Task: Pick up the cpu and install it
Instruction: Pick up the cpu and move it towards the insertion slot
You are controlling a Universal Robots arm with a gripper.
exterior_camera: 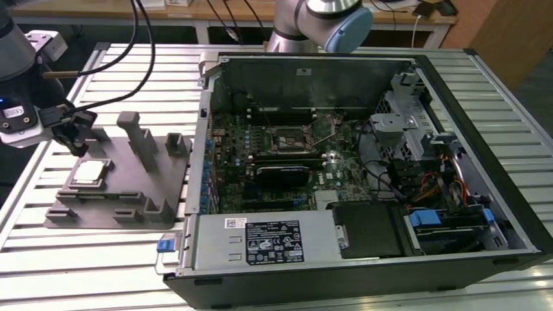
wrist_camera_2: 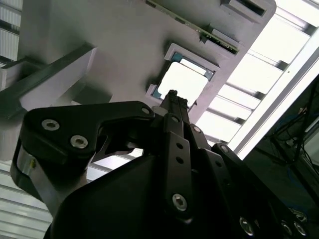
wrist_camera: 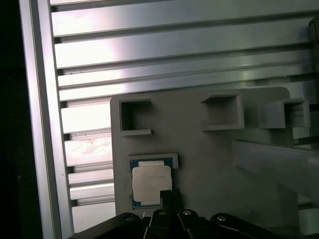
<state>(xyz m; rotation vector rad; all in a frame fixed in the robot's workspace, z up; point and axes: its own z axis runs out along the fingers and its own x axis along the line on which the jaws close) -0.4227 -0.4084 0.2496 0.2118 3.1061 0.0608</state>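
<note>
cpu [exterior_camera: 89, 172]: still parked flat in its shallow pocket on the grey holder [exterior_camera: 129, 197], shiny side up. Not picked up yet. You can see it in both wrist views too [wrist_camera_2: 182, 82] [wrist_camera: 149, 181].
jaws: they look pinched closed with nothing between them. The fingertips [wrist_camera_2: 172, 98] hang just above the cpu, near one edge of it. They don't touch it.
holder: a grey plate with a few upright posts and little boxy pockets. It sits on the slatted metal bench [exterior_camera: 87, 259], just beside the pc case [exterior_camera: 496, 194], on the exterior view's left.
pc case: lying on its side with the panel off, so the board faces up.
socket [exterior_camera: 289, 138]: the black-framed square in the upper middle of the board, no chip in it.
power supply [exterior_camera: 259, 241]: the silver box with the white label, along the case's near edge.
</note>
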